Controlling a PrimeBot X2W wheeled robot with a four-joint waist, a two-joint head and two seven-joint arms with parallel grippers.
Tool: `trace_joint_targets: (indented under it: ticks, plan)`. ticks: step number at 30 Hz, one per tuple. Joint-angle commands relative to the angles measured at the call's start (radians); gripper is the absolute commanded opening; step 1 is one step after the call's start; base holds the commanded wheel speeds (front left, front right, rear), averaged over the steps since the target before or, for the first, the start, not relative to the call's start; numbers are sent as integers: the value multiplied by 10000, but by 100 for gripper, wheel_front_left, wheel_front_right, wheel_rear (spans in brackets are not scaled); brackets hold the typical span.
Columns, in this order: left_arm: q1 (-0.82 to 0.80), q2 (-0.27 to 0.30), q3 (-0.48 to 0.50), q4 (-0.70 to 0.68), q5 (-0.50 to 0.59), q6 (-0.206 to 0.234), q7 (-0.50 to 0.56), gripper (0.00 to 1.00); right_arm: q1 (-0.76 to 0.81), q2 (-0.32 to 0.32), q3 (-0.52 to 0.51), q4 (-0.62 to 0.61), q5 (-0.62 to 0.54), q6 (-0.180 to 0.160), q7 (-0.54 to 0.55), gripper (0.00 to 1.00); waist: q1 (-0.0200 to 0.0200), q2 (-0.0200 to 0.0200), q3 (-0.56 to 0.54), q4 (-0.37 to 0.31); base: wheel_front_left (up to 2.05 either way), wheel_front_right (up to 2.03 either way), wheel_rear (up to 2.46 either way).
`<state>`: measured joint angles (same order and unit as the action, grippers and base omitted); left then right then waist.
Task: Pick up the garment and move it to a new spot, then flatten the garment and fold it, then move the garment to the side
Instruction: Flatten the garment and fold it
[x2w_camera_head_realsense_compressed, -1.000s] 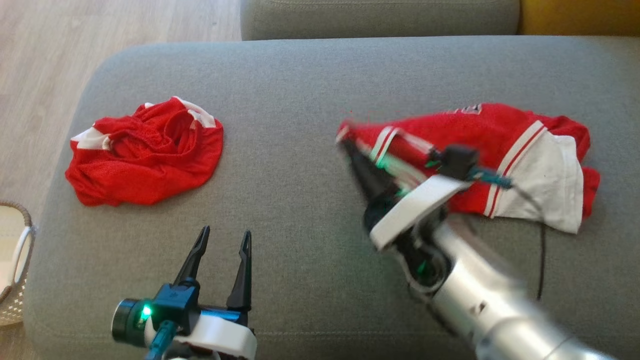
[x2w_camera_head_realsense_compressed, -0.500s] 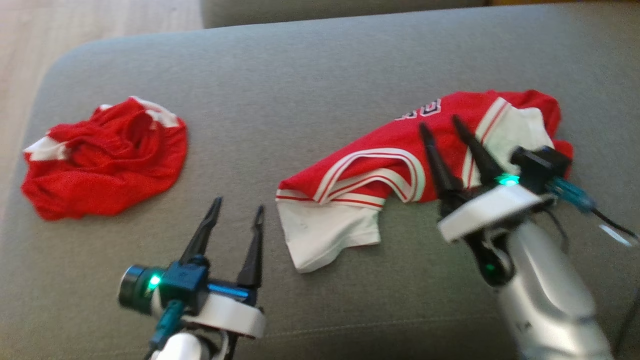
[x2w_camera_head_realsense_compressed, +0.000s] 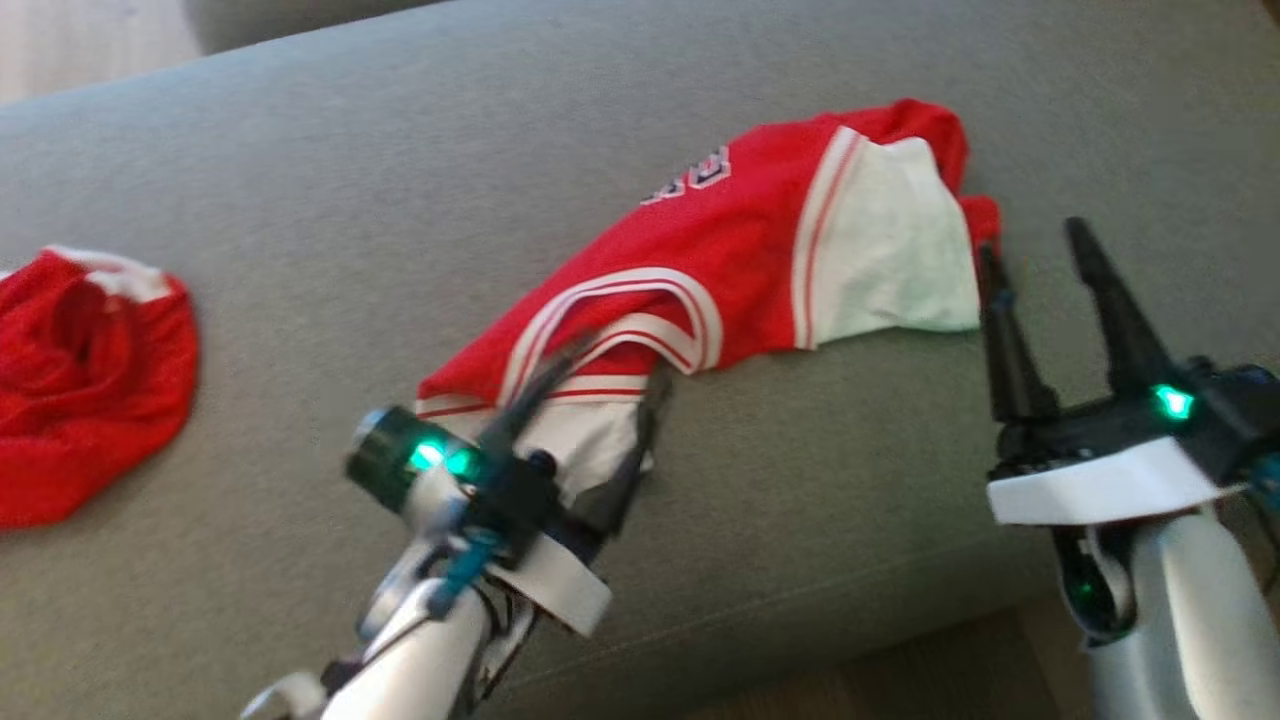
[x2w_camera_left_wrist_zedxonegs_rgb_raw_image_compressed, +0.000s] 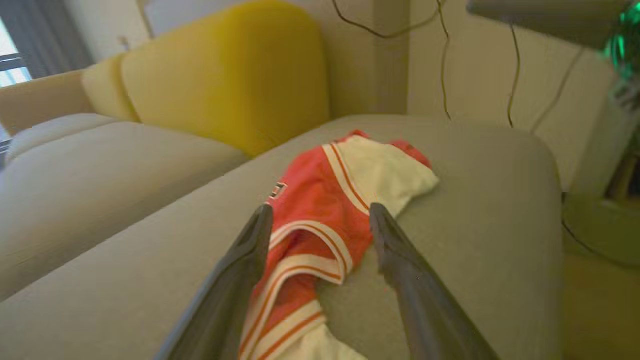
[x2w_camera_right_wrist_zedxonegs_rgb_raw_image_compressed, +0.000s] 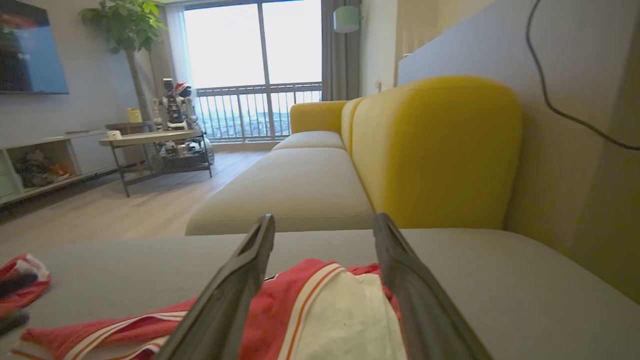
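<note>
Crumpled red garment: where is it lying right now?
Head view: the crumpled garment lies far left on the grey cushion, apart from the striped jersey and left gripper.

left arm (x2w_camera_head_realsense_compressed: 420, 660), lower left of frame: silver-white forearm, white wrist collar, teal cable, dark round housing with green lamp lit, two long black tapered jaws. right arm (x2w_camera_head_realsense_compressed: 1170, 590), lower right: same build, white collar, green lamp lit, silver forearm.

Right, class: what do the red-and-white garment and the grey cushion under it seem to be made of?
Garment: probably thin synthetic jersey fabric, matte; it lies limp in soft folds. Cushion: probably woven upholstery cloth, matte; faint flecked texture, padded rounded edge.
</note>
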<state>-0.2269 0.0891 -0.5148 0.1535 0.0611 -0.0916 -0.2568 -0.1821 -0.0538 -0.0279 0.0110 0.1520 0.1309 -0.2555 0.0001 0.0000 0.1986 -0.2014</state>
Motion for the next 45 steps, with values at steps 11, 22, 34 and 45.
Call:
trace_joint_targets:
  ticks: [11,22,34,45]
  plan:
    - [-2351,124,-1505,2330,1002,-301,-49,100,376,36,255,-373,1418,-2,-63,100,-1,0,661,-1559,0,0,0]
    - [-3752,-86,-1497,4677,1252,438,-34,100,304,36,465,-552,2084,-2,-63,100,-1,0,1136,-2674,0,0,0]
    - [-4586,194,-1569,5475,998,649,-47,0,273,36,488,-602,2759,-2,-63,100,-1,0,1549,-2738,0,0,0]
    - [-4497,344,-2038,4815,470,333,-48,8,202,36,501,-470,2811,-2,-63,100,-1,0,1396,-2457,0,0,0]
